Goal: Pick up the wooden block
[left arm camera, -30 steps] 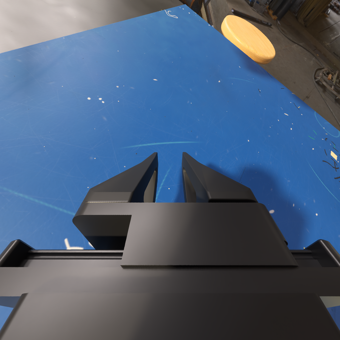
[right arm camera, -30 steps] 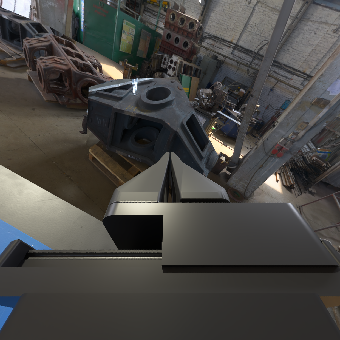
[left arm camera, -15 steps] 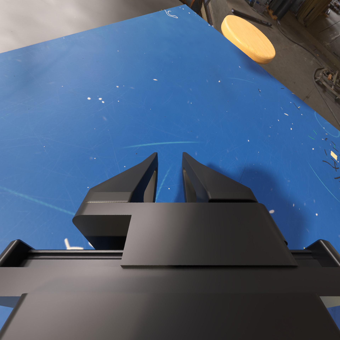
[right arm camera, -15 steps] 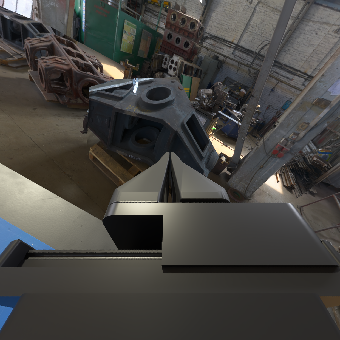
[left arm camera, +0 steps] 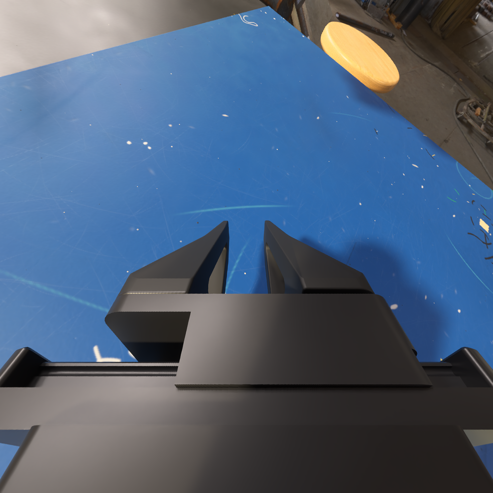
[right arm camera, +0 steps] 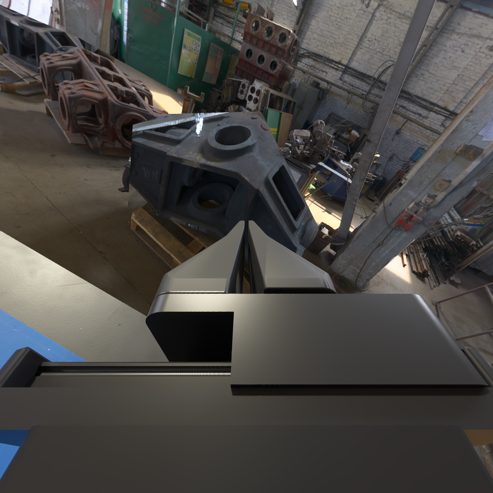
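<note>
The wooden block (left arm camera: 358,56) is a round, light-wood disc in the left wrist view, at the far right edge of the blue table (left arm camera: 133,133), and it seems to reach past that edge. My left gripper (left arm camera: 246,222) is open by a narrow gap and empty. It hovers over the bare middle of the table, well short of the block and to its left. My right gripper (right arm camera: 246,222) is shut and empty. It points out past the table toward the workshop floor, and the block does not show in its view.
A grey strip borders the blue table (right arm camera: 16,338) in the right wrist view. Beyond it stand a dark metal casting (right arm camera: 213,173) on a wooden pallet, rusty castings (right arm camera: 88,106) and a grey pillar (right arm camera: 378,120). The table's right edge (left arm camera: 426,138) drops to the workshop floor.
The left wrist view is unchanged. The right wrist view has shifted very slightly, with the background drifting a little; the right gripper stays shut.
</note>
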